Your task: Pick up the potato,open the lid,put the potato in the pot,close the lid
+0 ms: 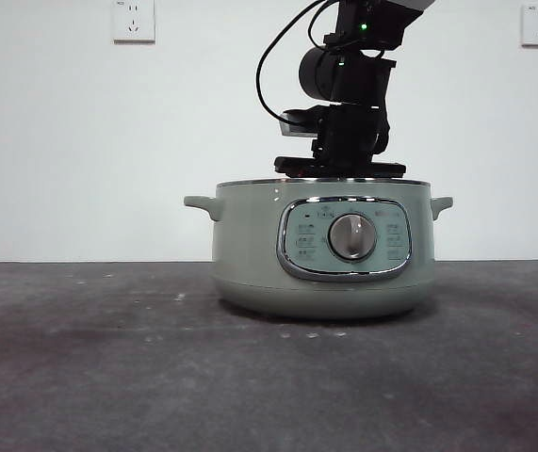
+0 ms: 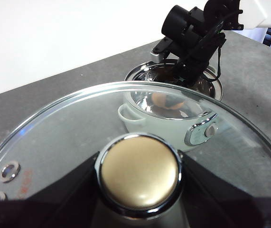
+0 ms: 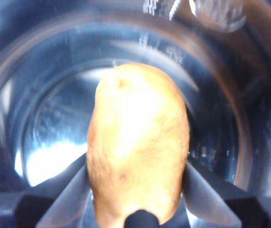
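The pale green pot (image 1: 323, 250) stands open in the middle of the table. My right gripper (image 3: 137, 187) is shut on the orange-brown potato (image 3: 137, 142) and holds it inside the pot's shiny steel bowl. I cannot tell whether the potato touches the bottom. In the front view this arm (image 1: 344, 104) comes down from above into the pot and its fingertips are hidden behind the rim. My left gripper (image 2: 140, 183) is shut on the round knob (image 2: 140, 172) of the clear-glass lid (image 2: 54, 128) and holds it away from the pot (image 2: 142, 118). Through the glass the potato (image 2: 161, 99) shows in the pot.
The dark grey table (image 1: 108, 358) runs to a white wall with two sockets (image 1: 134, 21). The pot's chrome-framed panel with the silver dial (image 1: 351, 236) faces the front camera. Small side handles (image 1: 203, 203) stick out at both sides.
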